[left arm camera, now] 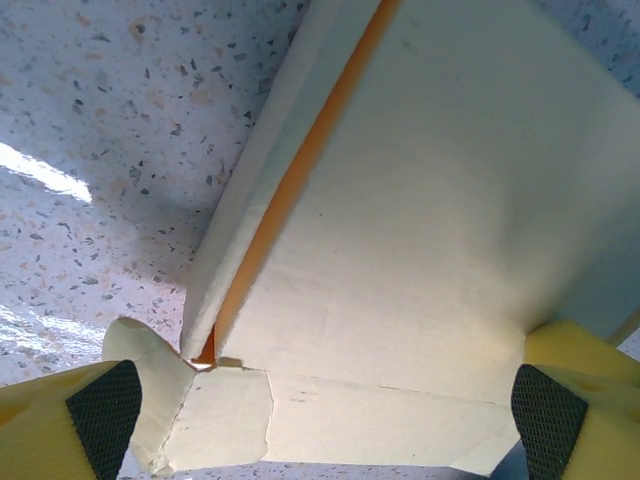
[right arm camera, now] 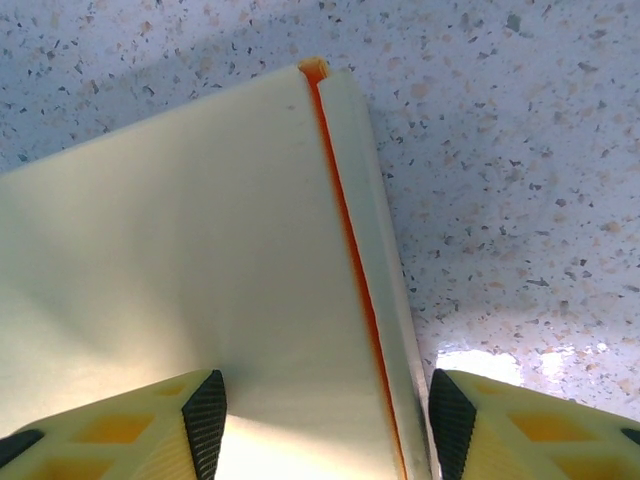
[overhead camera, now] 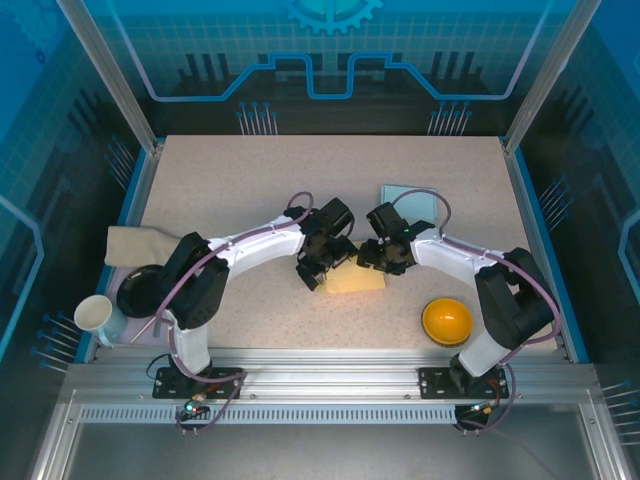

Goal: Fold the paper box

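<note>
The pale yellow paper box (overhead camera: 356,279) lies flat on the speckled table, between the two grippers. At its left end stands my left gripper (overhead camera: 317,268), open. In the left wrist view the box (left arm camera: 420,220) fills the space between the wide-apart fingers (left arm camera: 100,405), with an orange seam along its side wall and a loose flap (left arm camera: 215,420) at the near end. My right gripper (overhead camera: 386,257) is over the box's right end, open. In the right wrist view its left pad (right arm camera: 205,410) is over the lid (right arm camera: 170,270) and the right pad sits just outside the side wall.
An orange bowl (overhead camera: 447,321) sits at the front right. A white mug (overhead camera: 94,315), a black bowl (overhead camera: 140,290) and a beige cloth (overhead camera: 135,246) are at the left edge. A light blue square (overhead camera: 407,198) lies behind the right gripper.
</note>
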You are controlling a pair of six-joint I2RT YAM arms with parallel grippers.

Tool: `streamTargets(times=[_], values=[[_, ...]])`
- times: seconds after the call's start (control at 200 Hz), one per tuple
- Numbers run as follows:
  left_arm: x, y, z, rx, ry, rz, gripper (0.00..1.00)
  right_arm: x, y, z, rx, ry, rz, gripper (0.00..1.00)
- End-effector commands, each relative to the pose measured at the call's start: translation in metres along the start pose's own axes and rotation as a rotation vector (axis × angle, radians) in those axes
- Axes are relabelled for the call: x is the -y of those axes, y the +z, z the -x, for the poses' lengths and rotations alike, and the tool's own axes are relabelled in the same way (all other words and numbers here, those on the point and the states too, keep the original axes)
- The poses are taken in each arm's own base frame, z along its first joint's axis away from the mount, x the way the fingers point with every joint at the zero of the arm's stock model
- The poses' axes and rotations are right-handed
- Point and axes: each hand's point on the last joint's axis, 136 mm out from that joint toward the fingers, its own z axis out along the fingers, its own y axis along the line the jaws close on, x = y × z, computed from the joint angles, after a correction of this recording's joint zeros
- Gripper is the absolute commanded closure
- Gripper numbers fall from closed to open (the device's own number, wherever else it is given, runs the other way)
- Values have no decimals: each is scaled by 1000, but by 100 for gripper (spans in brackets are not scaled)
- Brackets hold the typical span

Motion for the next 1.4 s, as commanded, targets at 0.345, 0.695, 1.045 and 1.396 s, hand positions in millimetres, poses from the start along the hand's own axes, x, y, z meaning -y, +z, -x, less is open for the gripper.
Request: streamTargets(times=[0.345,0.695,1.045,1.396], values=[[1,10,-8,1,-32,0,1,-2,2,-1,-28,27,8,41],[20,6,-24,-38,-36,-45,1,-2,4,-2,-32,31,14,41],[37,-5,-30,-56,-81,-134,2,-5,9,-6,-55,56,35,41],[21,1,-25,-30,-80,-104,3,-3,9,-5,-59,66,41,41]])
